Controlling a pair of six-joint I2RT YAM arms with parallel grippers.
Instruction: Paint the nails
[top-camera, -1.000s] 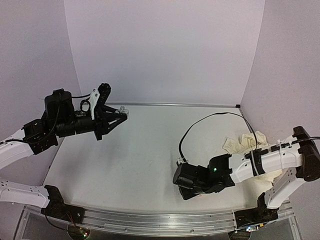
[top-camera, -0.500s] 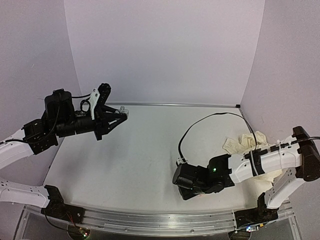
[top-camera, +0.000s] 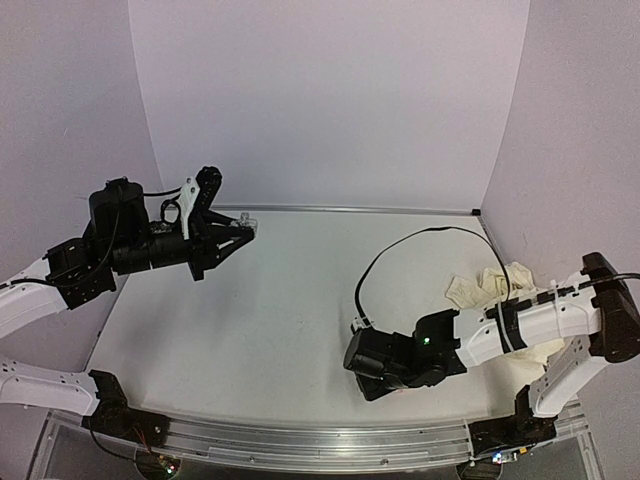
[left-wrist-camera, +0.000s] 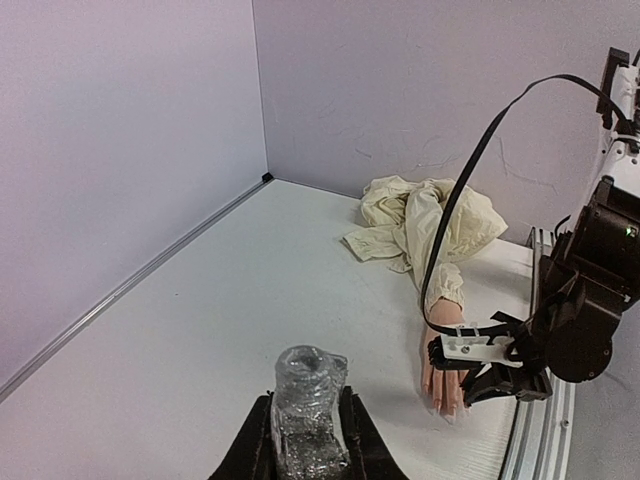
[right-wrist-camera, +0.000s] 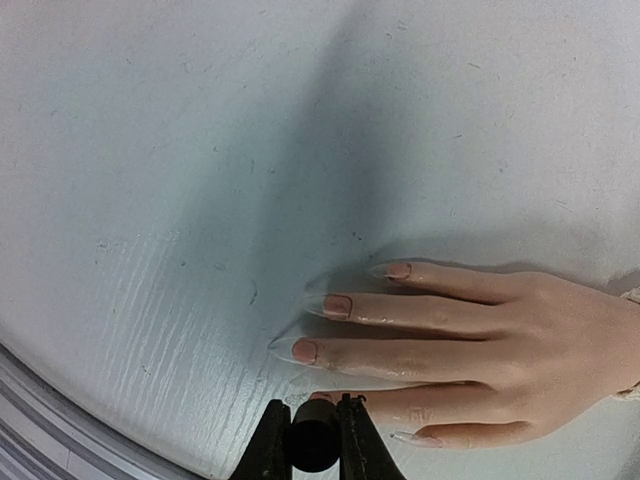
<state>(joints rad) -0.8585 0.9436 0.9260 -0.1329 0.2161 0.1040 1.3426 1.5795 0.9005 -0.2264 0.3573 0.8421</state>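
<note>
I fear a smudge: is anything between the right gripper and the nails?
Nothing visible. The right gripper, shut on a black cap, hangs just over the hand's fingers on the table. The nails lie uncovered, though the gripper partly hides one fingertip.

The flat white table (top-camera: 270, 310) carries a skin-coloured mannequin hand (right-wrist-camera: 480, 335), lying palm down with its pointed nails (right-wrist-camera: 305, 351) near the table's front edge. A crumpled cream cloth sleeve (left-wrist-camera: 415, 220) lies directly behind the hand's wrist.
</note>
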